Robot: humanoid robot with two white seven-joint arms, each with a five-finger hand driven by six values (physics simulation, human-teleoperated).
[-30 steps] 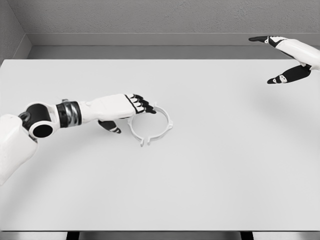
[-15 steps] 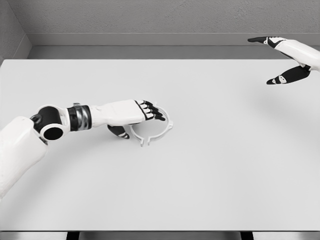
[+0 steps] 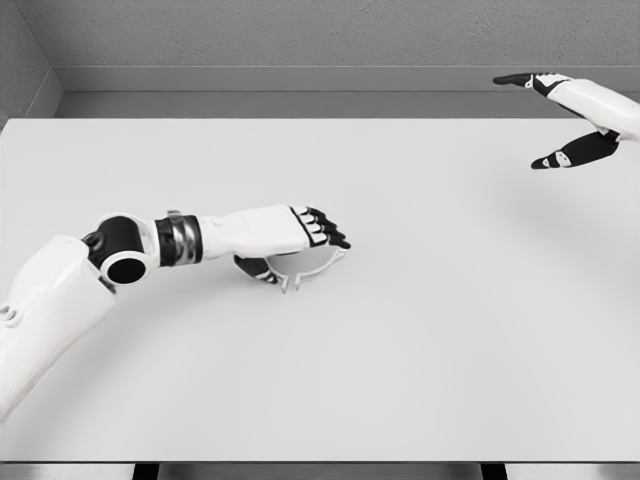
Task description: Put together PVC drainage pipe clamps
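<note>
The left hand point(image 3: 300, 232) sits a little left of the middle of the frame, right on top of the clamp ring point(image 3: 318, 270). Its dark fingers point(image 3: 327, 230) are curled down over the far side of the ring, and the thumb shows underneath on the near left side. So the hand is wrapped around the ring's rim — but I cannot tell if it is squeezing it yet or only cupping it.

The ring is thin and white and lies flat on the table point(image 3: 420, 340). Most of it hides under the hand. Only the lower curve peeks out, just below the fingertips and back to the left toward the thumb. A small gap with two little tabs points toward the bottom of the frame.

The arm comes in from the lower left and lies almost sideways, pointing right.

The right hand point(image 3: 570, 110) is far away in the upper right corner — its fingers are spread and it holds nothing. The left hand is much nearer, so I think the left hand should do the pick.
</note>
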